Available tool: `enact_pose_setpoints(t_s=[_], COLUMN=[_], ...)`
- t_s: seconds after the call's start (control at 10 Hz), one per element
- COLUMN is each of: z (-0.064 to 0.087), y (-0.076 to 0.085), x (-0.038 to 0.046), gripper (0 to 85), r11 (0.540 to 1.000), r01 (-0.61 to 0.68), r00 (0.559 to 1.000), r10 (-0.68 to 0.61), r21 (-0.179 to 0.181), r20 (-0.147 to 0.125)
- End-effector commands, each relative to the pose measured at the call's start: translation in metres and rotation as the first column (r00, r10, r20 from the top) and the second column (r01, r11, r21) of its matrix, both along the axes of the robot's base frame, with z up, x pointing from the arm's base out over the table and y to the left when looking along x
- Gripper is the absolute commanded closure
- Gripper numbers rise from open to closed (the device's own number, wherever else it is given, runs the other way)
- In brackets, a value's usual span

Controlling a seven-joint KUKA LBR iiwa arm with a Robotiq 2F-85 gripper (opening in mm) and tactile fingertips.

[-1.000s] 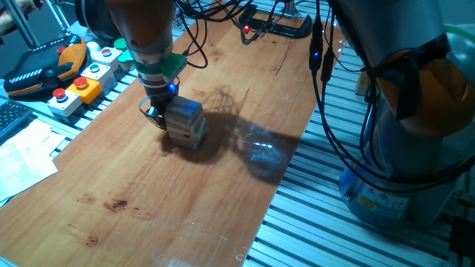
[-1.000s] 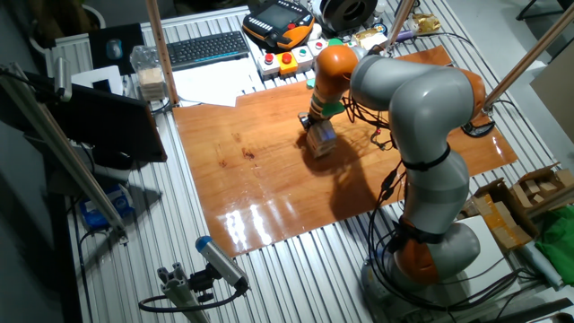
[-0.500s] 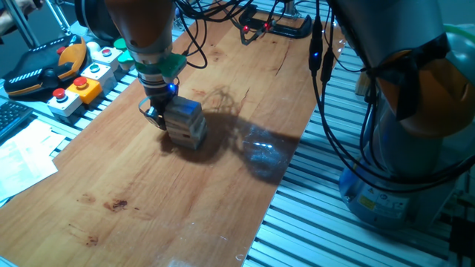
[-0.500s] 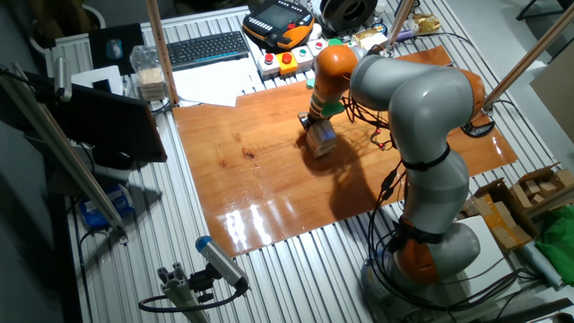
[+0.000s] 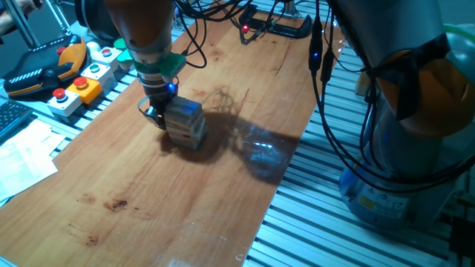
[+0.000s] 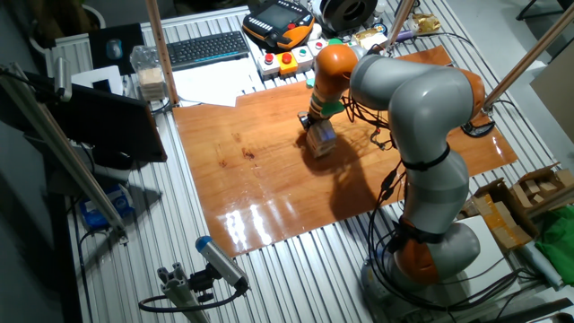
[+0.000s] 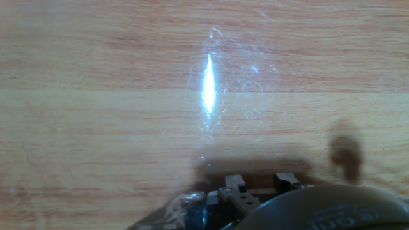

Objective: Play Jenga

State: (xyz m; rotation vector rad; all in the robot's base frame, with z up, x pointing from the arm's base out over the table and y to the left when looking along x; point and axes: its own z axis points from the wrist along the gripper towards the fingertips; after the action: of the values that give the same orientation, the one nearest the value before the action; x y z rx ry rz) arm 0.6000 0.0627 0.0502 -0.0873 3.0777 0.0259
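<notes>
The Jenga tower (image 5: 186,122) of pale wood blocks stands on the wooden table top (image 5: 148,193), left of its middle. It also shows in the other fixed view (image 6: 322,137), small and partly hidden by the arm. My gripper (image 5: 155,117) points down and sits low against the tower's left side, close to or touching its blocks. Its dark fingers (image 5: 148,113) are partly hidden by the tower, so the gap between them shows only in the hand view. The hand view shows only bare table and a part of the gripper (image 7: 255,191) at the bottom edge; the tower is out of that view.
Coloured push-button boxes (image 5: 78,85) and a teach pendant (image 5: 41,67) lie off the table's left edge, with papers (image 5: 18,159) nearer. A clamp with a red light (image 5: 278,26) sits at the far end. The robot base (image 5: 415,111) and cables (image 5: 326,89) stand right.
</notes>
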Motion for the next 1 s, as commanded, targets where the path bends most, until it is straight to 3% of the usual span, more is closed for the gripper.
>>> enact_pose_setpoints(t_s=[0.0, 0.9], z=[0.0000, 0.0006], y=[0.0000, 0.0005], x=[-0.0001, 0.0010], gripper=[84.0, 84.0], r11=[1.000, 1.000], r01=[0.000, 0.000], r00=[1.000, 1.000], r10=[0.000, 0.000], r21=[-0.002, -0.003], r20=[0.000, 0.000])
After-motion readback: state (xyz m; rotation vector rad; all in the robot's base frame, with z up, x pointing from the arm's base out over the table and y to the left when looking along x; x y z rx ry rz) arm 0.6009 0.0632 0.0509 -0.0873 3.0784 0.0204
